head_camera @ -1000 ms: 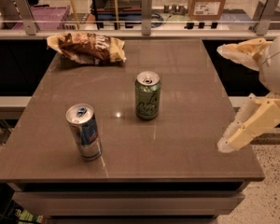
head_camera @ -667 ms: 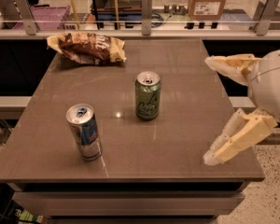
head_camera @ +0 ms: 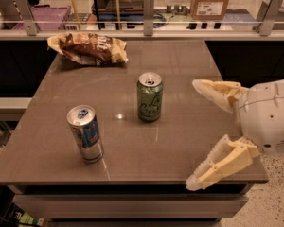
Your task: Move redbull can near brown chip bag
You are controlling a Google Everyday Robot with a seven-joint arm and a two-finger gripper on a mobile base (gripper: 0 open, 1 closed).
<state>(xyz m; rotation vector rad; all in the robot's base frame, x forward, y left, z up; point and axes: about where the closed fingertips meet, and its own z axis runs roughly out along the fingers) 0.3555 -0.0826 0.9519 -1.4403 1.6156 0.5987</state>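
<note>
The redbull can (head_camera: 86, 134) stands upright near the table's front left, slim and silver with blue and red markings. The brown chip bag (head_camera: 89, 48) lies at the table's far left corner. My gripper (head_camera: 195, 132) is over the table's right front part, well to the right of the redbull can. It is open and empty, with one pale finger (head_camera: 214, 91) pointing left at the height of the green can and the other (head_camera: 217, 164) low by the front edge.
A green can (head_camera: 149, 97) stands upright mid-table, between the redbull can and my gripper. The brown table (head_camera: 180, 65) has a front edge close under my lower finger. A glass rail with metal posts (head_camera: 148, 7) runs behind the table.
My gripper has moved left, further in over the table's right side, staying open. The cans and the bag have not moved.
</note>
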